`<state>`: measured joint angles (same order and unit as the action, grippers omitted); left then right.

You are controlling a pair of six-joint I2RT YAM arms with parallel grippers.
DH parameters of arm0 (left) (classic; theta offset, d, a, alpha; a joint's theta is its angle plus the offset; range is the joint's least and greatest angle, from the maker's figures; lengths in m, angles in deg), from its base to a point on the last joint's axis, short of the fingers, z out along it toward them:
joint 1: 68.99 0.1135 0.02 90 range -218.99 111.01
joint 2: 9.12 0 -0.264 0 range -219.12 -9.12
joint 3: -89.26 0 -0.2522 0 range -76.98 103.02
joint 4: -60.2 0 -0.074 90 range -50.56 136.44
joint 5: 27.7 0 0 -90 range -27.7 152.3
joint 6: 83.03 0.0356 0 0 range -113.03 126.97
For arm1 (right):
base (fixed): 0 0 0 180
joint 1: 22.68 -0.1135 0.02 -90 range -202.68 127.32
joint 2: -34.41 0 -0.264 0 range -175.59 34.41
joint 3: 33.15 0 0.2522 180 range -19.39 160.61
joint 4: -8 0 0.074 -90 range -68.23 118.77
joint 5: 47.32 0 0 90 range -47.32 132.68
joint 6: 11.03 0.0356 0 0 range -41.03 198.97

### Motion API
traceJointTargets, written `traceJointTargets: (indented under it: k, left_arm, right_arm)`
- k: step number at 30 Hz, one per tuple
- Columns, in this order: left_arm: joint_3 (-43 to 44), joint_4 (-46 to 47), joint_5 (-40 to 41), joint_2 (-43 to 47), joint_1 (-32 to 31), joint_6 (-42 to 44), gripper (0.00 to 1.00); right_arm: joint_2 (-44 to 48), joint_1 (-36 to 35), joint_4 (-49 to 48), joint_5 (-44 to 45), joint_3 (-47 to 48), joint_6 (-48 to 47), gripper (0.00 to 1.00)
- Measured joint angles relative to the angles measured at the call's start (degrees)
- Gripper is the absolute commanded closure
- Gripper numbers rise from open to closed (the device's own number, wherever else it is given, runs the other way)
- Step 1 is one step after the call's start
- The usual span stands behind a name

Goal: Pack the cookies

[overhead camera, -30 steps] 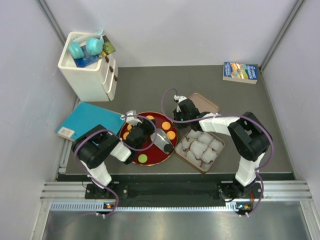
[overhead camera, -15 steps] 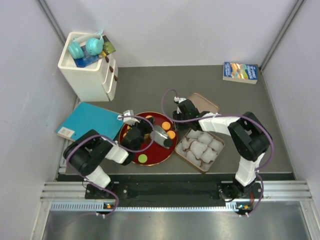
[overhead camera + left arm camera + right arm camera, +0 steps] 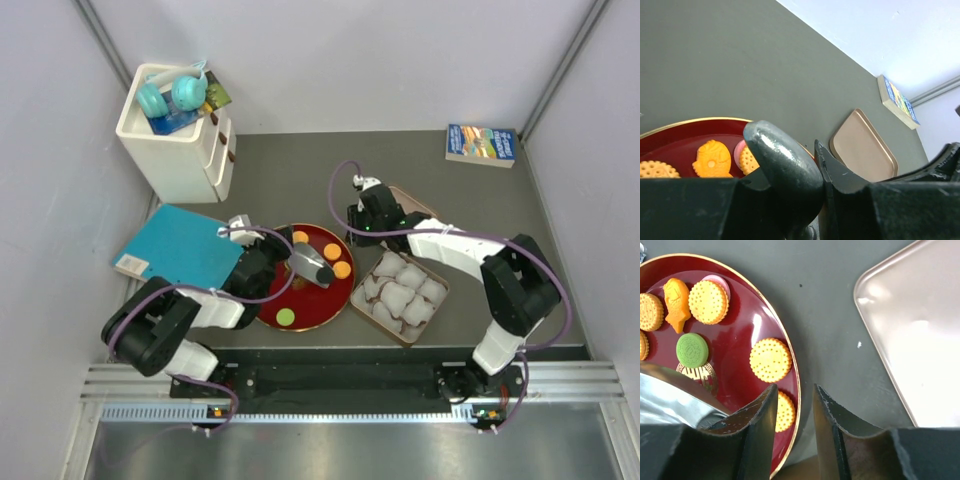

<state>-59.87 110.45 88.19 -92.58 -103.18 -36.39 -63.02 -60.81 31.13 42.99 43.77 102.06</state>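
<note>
Right claw [image 3: 794,390] partly open and empty, hanging over the rim of the red plate [image 3: 745,315] at lower centre of its wrist view. The cookies [image 3: 770,359] lie flat on the plate, one partly hidden under a finger. Left claw [image 3: 285,265] looks closed narrow on a grey metal piece [image 3: 312,267] over mid-plate. Risks: fingers pinch the rim and tip the plate; the arms work close and could clash. Bare table runs right toward the tan lid [image 3: 910,340]; the cup tray [image 3: 375,320] crowds the lower right.

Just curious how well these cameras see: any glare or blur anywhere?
Right wrist view: glare whitens the tan tray and streaks the red plate. Left wrist view: highlights gleam on the grey metal tool. Top view: evenly lit, sharp.
</note>
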Motion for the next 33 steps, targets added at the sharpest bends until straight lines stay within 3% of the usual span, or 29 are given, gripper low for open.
traceJointTargets:
  k: [8, 13, 22, 33]
  left_arm:
    - [0.3, -10.9, -3.2, 10.8, 4.7, -3.3, 1.00]
    - [6.9, -23.9, -8.0, 15.4, 6.3, -5.9, 1.00]
    - [17.8, -36.9, -20.1, 15.1, 4.8, -6.6, 1.00]
    - [26.8, -40.5, -21.0, 4.2, -3.5, -3.7, 1.00]
  right_arm:
    - [6.4, 0.0, 4.6, 3.3, 2.0, 0.8, 0.66]
    - [14.0, 0.0, 6.6, 4.2, 2.6, 2.6, 0.68]
    - [28.6, -0.1, 10.7, 5.6, -1.6, 3.1, 0.70]
    - [47.9, -0.3, 20.9, 8.2, -10.8, 3.9, 0.71]
